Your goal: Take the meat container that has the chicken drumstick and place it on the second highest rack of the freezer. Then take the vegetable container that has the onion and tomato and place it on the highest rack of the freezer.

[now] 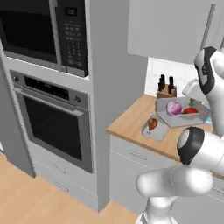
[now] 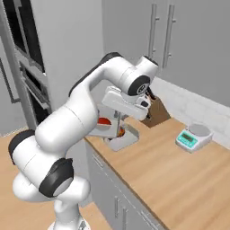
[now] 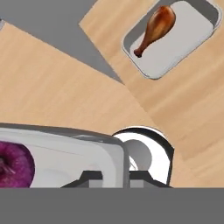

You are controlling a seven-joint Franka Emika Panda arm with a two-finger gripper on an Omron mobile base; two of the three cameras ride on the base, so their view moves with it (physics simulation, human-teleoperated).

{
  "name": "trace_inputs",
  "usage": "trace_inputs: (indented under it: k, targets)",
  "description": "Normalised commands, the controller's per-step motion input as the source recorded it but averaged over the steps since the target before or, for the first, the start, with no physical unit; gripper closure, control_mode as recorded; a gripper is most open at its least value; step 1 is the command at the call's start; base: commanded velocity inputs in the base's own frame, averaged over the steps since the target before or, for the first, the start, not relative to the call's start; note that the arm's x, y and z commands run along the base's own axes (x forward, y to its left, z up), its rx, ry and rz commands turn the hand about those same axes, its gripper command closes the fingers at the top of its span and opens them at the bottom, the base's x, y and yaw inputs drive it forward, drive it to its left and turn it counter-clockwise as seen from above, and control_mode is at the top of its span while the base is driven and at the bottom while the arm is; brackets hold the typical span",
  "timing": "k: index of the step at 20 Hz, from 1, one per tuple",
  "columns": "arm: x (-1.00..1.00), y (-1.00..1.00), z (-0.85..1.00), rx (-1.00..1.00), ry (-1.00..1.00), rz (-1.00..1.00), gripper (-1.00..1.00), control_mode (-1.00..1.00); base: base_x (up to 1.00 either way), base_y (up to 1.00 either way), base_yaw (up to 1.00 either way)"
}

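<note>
Vegetable container [image 1: 181, 111] with onion [image 1: 174, 107] and tomato [image 1: 190, 111] rides above the tabletop [image 1: 131, 124]; the drumstick's meat container [image 1: 155, 128] lies lower, toward us. From the hand, our gripper [image 3: 114, 175] pinches the tray's wall, drumstick [image 3: 155, 29] beyond.

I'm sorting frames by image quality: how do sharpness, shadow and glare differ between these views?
Left base view: soft and slightly blurred, the onion and tomato lack crisp edges. Right base view: flat, even light, faint shading under the arm. Hand view: sharpest, with a glossy highlight on the chicken drumstick and a pale sheen on its tray.
</note>
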Motion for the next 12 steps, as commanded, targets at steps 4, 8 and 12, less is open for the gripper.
trace_inputs:
  k: [4, 8, 12]
  targets:
    - [0.00, 0.00, 0.00, 0.00, 0.00, 0.00, 1.00, 1.00, 0.03, 0.26, 0.97]
    - [0.00, 0.00, 0.00, 0.00, 0.00, 0.00, 1.00, 1.00, 0.22, 0.60, 0.88]
    - [0.00, 0.00, 0.00, 0.00, 0.00, 0.00, 1.00, 1.00, 0.43, 0.88, 0.49]
